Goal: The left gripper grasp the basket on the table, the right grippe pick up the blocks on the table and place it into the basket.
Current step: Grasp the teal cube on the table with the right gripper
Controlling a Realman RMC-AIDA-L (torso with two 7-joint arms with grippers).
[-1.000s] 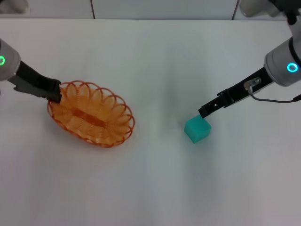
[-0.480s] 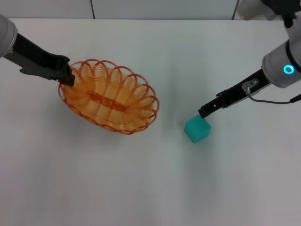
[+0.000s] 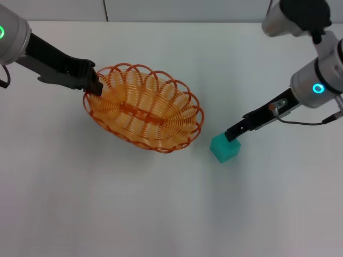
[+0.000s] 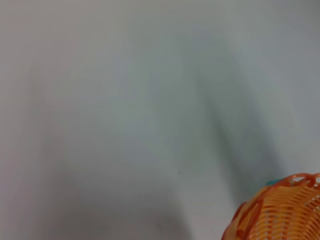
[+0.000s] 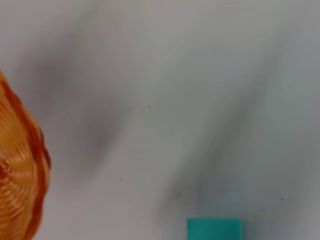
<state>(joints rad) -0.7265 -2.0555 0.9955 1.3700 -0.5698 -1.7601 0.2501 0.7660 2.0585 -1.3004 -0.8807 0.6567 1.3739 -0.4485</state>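
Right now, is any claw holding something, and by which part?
The left claw holds the orange wire basket by its looped rim. The right claw is at the teal cube; a grip cannot be told.

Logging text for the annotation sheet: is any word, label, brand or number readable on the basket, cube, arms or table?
None. The basket, cube, table, left gripper and right gripper carry no readable text in any view.
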